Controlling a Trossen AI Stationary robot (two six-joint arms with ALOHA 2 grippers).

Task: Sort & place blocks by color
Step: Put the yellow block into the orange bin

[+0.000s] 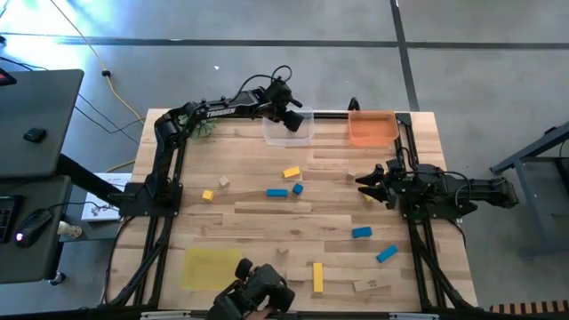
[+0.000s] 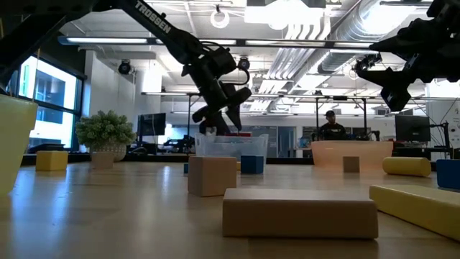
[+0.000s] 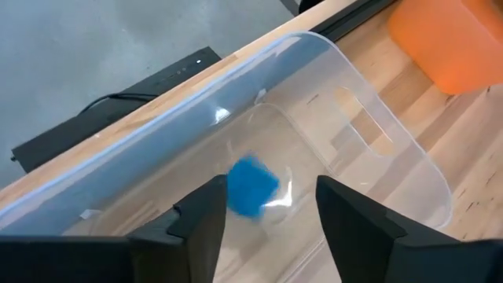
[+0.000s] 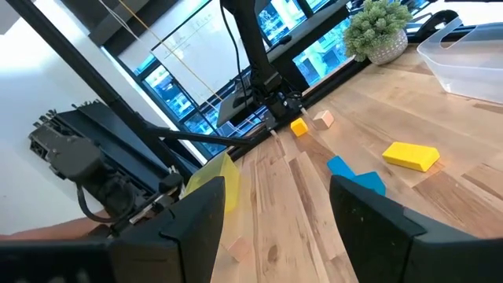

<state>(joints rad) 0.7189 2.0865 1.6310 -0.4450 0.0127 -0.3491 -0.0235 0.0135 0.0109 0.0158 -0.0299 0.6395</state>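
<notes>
My left gripper [image 1: 292, 116] hangs open over the clear tray [image 1: 304, 135] at the table's far edge. In the left wrist view a blurred blue block [image 3: 251, 185] shows inside the tray [image 3: 369, 157], below the gap between the open fingers [image 3: 271, 212]. My right gripper [image 1: 367, 183] is open above the table's right side, pointing left, with a small yellow block [image 1: 367, 197] and a wood block [image 1: 351, 178] beside it. Other blocks lie flat on the table: yellow [image 1: 292, 172], blue [image 1: 276, 191], blue [image 1: 361, 233], and a yellow bar [image 1: 317, 276].
An orange tray [image 1: 372, 129] sits right of the clear one, and a yellow tray [image 1: 212, 267] lies near the near-left corner. A green plant ball [image 1: 206, 129] stands near the table's far-left corner. A camera mount [image 1: 258, 289] sits at the near edge. Bare wood lies mid-table.
</notes>
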